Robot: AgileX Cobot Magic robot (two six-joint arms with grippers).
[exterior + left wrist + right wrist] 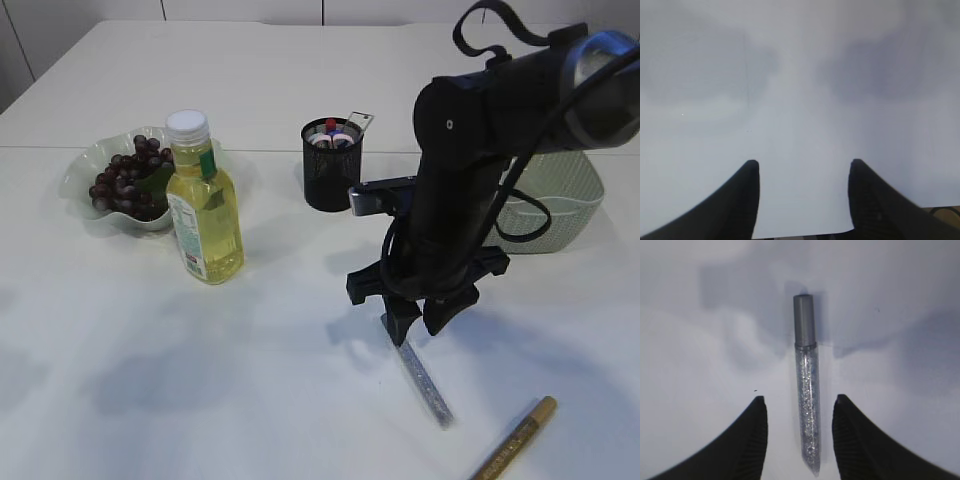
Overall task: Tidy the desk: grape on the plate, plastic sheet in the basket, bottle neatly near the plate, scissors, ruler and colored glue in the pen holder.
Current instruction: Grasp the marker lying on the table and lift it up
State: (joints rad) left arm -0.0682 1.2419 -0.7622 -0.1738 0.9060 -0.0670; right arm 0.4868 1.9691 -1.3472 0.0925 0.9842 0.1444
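The right gripper (423, 322) hangs low over a silver glitter glue tube (425, 380) lying flat on the white table (200, 400), jaws spread wide to either side of the tube and not touching it. Far left, grapes (128, 180) fill a plate (80, 175), an oil bottle (203, 200) just beside it. A gold glue pen (515, 438) lies near right. The pen holder (331, 165) and basket (560, 200) stand farther back. The left gripper (804, 172) hovers open above bare tabletop.

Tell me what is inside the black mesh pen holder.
In the exterior view the pen holder holds several upright items: a red tip, white and dark caps, and a pale strip, probably the ruler, leaning at its right rim. The mesh wall hides their lower parts, so exact identities stay uncertain.
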